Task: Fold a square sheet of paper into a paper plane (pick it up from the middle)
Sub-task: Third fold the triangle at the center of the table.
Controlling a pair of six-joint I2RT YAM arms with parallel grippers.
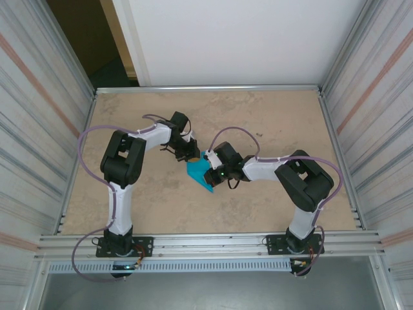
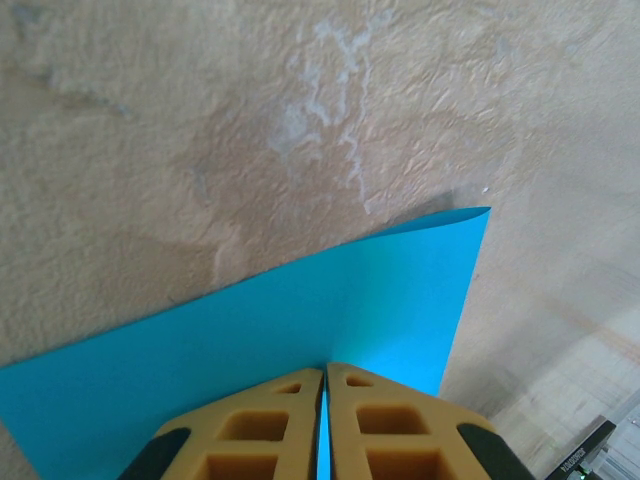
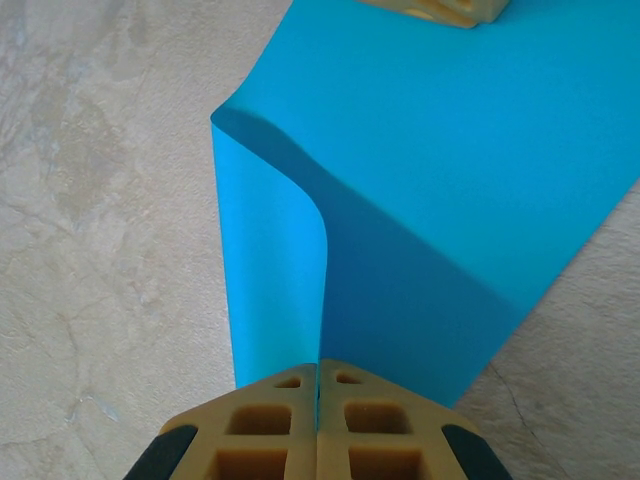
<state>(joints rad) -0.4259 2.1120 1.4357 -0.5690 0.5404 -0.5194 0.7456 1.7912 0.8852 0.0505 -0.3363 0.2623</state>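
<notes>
1. The square sheet of paper [image 1: 200, 173] sits at the middle of the table [image 1: 277, 123], between the two wrists where the arms meet, just below the centre of the top view.
2. The left jaws are clenched on one edge of the sheet. In the left wrist view their yellow tips are pressed together at the bottom centre, with the turquoise paper running up and out to both sides. The sheet's upper right corner throws a shadow on the table, so that corner seems to be lifted a little.
3. The right jaws are also clamped on the paper. In the right wrist view they pinch it at the bottom centre, where a flap on the left curls over in a soft, rounded bend and the rest spreads toward the upper right.
4. The other arm's yellow fingertips [image 3: 440, 8] touch the far edge at the top of that view, so the two grips lie on opposite sides of the sheet.
5. I judge this to be an early fold: the paper is bent over but no sharp crease shows, and nothing has the shape of a dart yet.
6. The next move probably calls for lining the flap's edge up with the layer beneath it, then pressing the bend flat against the table while one grip keeps the sheet from sliding.
</notes>
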